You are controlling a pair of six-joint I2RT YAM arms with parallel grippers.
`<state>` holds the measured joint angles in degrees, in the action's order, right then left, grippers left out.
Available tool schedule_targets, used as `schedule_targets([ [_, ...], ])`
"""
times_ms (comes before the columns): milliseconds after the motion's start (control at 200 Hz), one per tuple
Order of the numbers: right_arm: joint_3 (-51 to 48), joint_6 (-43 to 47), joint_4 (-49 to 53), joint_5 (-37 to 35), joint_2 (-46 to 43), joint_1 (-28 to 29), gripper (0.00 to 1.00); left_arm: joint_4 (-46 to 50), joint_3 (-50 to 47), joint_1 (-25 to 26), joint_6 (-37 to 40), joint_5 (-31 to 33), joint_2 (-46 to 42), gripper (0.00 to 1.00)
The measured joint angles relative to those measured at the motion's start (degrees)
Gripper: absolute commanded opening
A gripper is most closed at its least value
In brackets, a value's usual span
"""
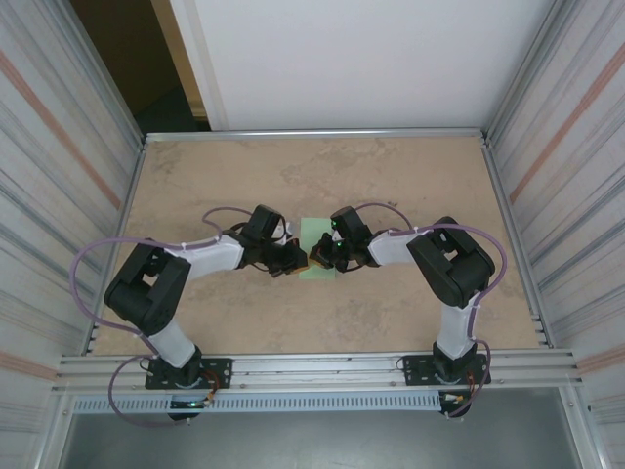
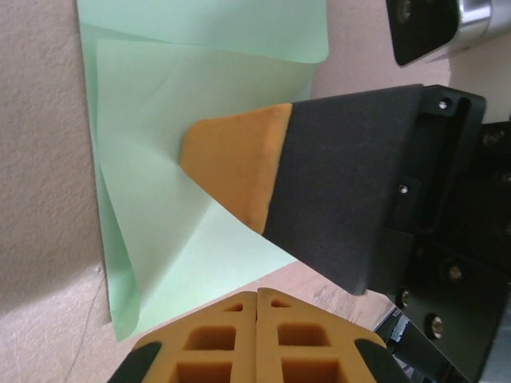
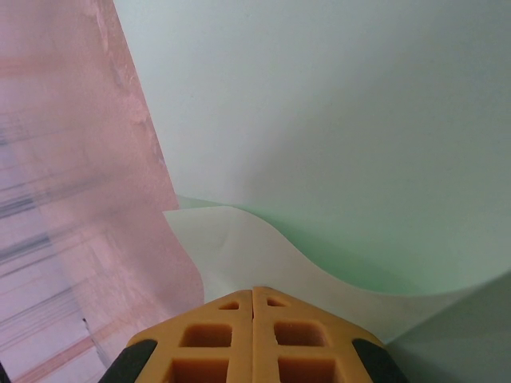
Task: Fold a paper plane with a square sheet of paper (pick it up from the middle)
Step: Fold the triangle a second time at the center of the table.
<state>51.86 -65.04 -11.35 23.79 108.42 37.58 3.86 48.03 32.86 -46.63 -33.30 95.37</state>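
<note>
Angling inward over the sheet (image 1: 314, 232), left end effector (image 1: 302, 262) and right end effector (image 1: 316, 256) are each pressed together.

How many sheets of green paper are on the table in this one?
1. The square sheet of paper lies at the middle of the table, bent over itself into layers; a second sheet hidden beneath cannot be ruled out.

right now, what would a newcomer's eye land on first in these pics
The pale green square sheet of paper stands out against the tan table, lying at its middle. Both arms bend inward, so the left gripper and the right gripper come nearly tip to tip over the sheet's near part, each shut. Seen from the left wrist, the paper is no longer flat: one layer curls up in a loose fold.
</note>
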Motion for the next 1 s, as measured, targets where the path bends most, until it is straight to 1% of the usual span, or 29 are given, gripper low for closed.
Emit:
schedule_targets([
  [416,0.0,-0.4,0.0,0.0,0.0,0.0,0.00,-0.5,0.5,-0.2,0.3,-0.2,4.2,0.00],
  [702,0.0,-0.4,0.0,0.1,0.1,0.0,0.00,-0.8,0.5,-1.7,1.1,-0.4,4.6,0.00],
  [997,0.0,-0.4,0.0,0.1,0.1,0.0,0.00,-0.6,0.6,-1.7,3.0,-0.8,6.0,0.00],
])
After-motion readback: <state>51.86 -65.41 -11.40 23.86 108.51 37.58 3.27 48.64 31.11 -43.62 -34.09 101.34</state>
